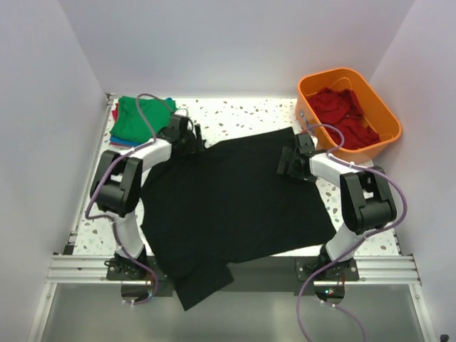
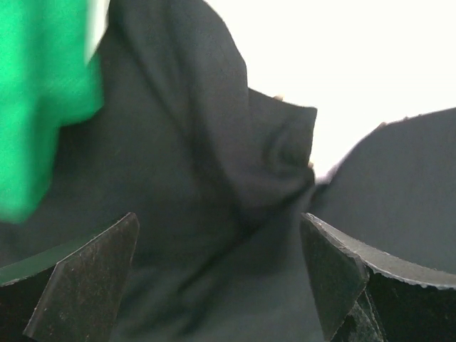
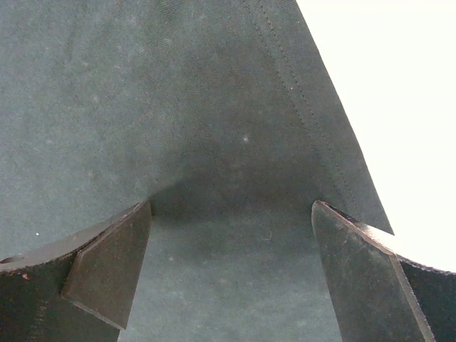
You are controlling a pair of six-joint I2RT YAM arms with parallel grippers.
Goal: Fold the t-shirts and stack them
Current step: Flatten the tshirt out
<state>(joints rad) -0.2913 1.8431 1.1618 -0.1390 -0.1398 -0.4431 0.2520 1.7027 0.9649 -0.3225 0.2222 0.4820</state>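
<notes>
A large black t-shirt [image 1: 235,199] lies spread over the table, its lower part hanging over the near edge. My left gripper [image 1: 191,142] hovers open at the shirt's upper left corner, with rumpled black cloth [image 2: 214,214] between and below its fingers. At the shirt's upper right edge my right gripper [image 1: 288,162] is open too, and flat black cloth with a stitched hem [image 3: 235,178] fills its view. A folded green t-shirt [image 1: 137,117] tops a small stack at the back left, blue and red edges showing under it; green cloth [image 2: 39,100] shows in the left wrist view. Red t-shirts [image 1: 342,114] lie in the tub.
An orange plastic tub [image 1: 385,117] stands at the back right corner. White walls close in the left, back and right sides. The speckled tabletop [image 1: 249,114] shows bare behind the black shirt. A metal rail [image 1: 399,267] runs along the near edge.
</notes>
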